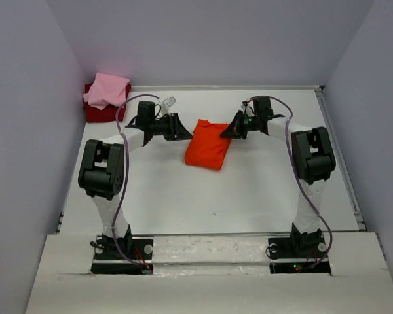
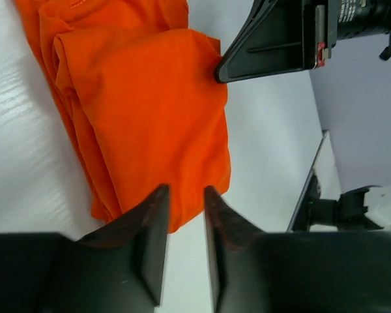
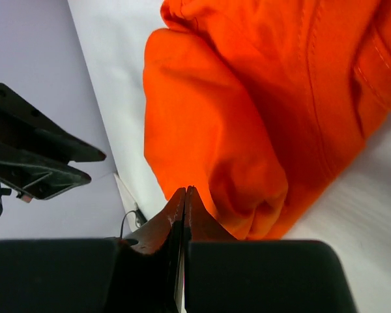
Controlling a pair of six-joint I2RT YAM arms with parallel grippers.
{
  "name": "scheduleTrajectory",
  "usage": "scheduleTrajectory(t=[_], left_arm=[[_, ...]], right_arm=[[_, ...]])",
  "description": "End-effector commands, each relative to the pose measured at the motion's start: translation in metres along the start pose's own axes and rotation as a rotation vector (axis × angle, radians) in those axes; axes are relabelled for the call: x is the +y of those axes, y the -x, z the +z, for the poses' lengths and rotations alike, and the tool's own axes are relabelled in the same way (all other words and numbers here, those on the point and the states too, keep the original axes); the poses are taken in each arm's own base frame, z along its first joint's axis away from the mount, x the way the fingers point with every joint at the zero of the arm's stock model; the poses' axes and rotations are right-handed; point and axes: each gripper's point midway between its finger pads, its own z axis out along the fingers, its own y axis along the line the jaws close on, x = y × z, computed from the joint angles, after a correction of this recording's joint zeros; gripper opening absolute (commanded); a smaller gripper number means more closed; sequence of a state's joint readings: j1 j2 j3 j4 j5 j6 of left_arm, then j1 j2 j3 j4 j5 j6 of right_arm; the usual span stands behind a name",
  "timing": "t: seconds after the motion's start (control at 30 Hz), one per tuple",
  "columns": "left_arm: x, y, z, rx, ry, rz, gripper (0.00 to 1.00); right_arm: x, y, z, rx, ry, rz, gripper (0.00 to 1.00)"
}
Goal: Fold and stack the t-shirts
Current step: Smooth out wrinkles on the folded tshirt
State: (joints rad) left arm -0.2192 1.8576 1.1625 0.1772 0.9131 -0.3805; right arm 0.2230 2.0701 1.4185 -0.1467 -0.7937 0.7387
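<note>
Orange-red t-shirt (image 1: 208, 144) between both arms' fingers (image 2: 150, 241)

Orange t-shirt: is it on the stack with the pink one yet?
No, the orange t-shirt lies alone in the middle, apart from the pink t-shirt in the far-left corner.

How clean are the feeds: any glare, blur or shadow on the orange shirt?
Top view: even light, sharp, but folds on the orange shirt barely show. Left wrist: folds crisp, table bright, left end effector dark. Right wrist: shadowed creases, right end effector nearly black.
</note>
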Motion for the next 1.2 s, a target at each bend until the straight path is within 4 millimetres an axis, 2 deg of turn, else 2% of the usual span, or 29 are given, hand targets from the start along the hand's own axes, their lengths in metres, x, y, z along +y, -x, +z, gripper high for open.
scheduleTrajectory(t=[0.0,0.03,0.07,0.1,0.13,0.23,0.33,0.43,0.6,0.73,0.93,1.17], left_arm=[[-0.012,0.011,0.014,-0.006,-0.079,-0.026,0.30],[-0.012,0.010,0.016,-0.001,-0.087,-0.031,0.22],[-0.012,0.010,0.018,0.002,-0.089,-0.035,0.03],[-0.012,0.009,0.019,0.006,-0.093,-0.038,0.01],[-0.013,0.006,0.023,0.015,-0.099,-0.046,0.00],[-0.016,0.002,0.030,0.032,-0.128,-0.055,0.00],[-0.025,0.000,0.035,0.040,-0.146,-0.042,0.00],[-0.040,-0.001,0.041,0.053,-0.185,-0.032,0.00],[-0.072,-0.001,0.055,0.076,-0.244,-0.021,0.00],[-0.081,-0.011,0.069,0.103,-0.260,-0.033,0.00],[-0.074,-0.031,0.078,0.132,-0.259,-0.071,0.00],[-0.074,-0.039,0.076,0.143,-0.266,-0.075,0.00]], right_arm=[[0.035,0.015,0.010,0.010,0.075,-0.059,0.00],[0.038,0.015,0.015,0.015,0.077,-0.063,0.00],[0.046,0.022,0.015,0.005,0.090,-0.073,0.00],[0.048,0.025,0.017,0.004,0.096,-0.076,0.00],[0.044,0.027,0.021,0.009,0.095,-0.063,0.00],[0.050,0.032,0.029,0.017,0.111,-0.068,0.00],[0.058,0.034,0.034,0.017,0.118,-0.078,0.00],[0.054,0.035,0.038,0.025,0.115,-0.060,0.00],[0.045,0.025,0.051,0.051,0.103,-0.046,0.00],[0.037,0.015,0.064,0.069,0.101,-0.029,0.00],[0.020,0.011,0.073,0.076,0.086,-0.004,0.00],[-0.015,0.002,0.085,0.090,0.031,0.022,0.00]])
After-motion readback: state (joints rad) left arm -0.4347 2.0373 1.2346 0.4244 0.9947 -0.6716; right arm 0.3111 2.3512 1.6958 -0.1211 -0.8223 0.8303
